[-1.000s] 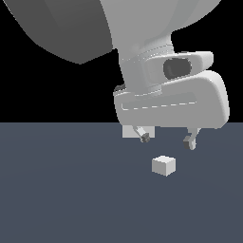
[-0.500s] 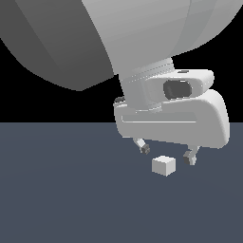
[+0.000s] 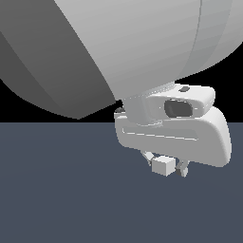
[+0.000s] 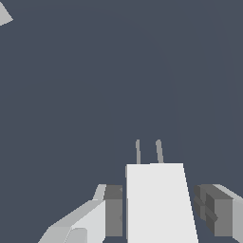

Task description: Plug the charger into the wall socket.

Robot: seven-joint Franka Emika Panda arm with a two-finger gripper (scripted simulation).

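- Exterior view: the arm's large pale shell fills the upper part of the picture, and the hand (image 3: 166,166) hangs low over the dark grey tabletop (image 3: 57,199).
- The charger (image 3: 163,165), a small white-grey cube, sits between the two short fingers that poke out under the hand's body.
- One finger (image 3: 182,167) shows on the exterior view's right of the cube, just beside it; the other is mostly hidden behind the cube on the exterior view's left.
- From this view I cannot tell whether the cube rests on the tabletop or is clear of it.
- Wrist view: the charger (image 4: 159,204) appears as a tall white block between the two finger pads (image 4: 113,211), with two thin grey prongs (image 4: 158,152) sticking out of its far end.
- The hand (image 4: 161,211) is spread wider than the cube: a dark gap shows between the block and the pad on one side, while the other pad lies close against it or nearly so. It has no grip on the cube.
- A small pale corner of something (image 4: 4,14) shows at the picture's edge, far from the charger; too little is visible to say what it is.
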